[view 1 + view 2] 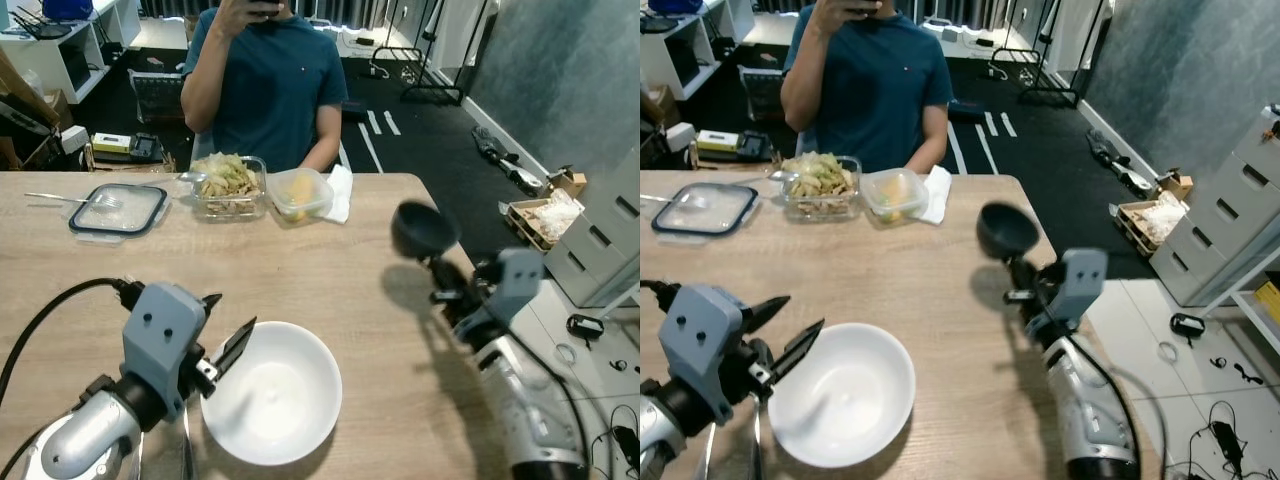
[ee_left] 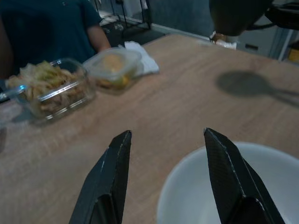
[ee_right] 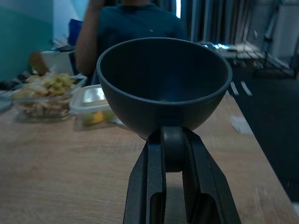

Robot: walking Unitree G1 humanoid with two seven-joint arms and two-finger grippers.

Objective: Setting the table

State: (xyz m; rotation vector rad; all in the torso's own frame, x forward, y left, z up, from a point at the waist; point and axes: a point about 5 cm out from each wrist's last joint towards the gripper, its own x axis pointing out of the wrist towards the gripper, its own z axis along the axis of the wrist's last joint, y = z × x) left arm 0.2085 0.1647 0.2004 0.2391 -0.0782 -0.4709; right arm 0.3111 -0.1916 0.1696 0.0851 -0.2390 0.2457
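Right hand (image 1: 1012, 268) gripping dark bowl (image 1: 1006, 230) — seemingly airborne, left hand (image 1: 228, 330) open beside white bowl (image 1: 272, 392)

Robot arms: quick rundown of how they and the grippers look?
Both arms are silver metallic tubes ending in a blue-grey boxy wrist housing with small dark holes. The left gripper has two long black tapered fingers with a woven carbon-like texture; a thick black cable loops into its wrist. The right gripper has matching black fingers, with thinner black wiring along the forearm.
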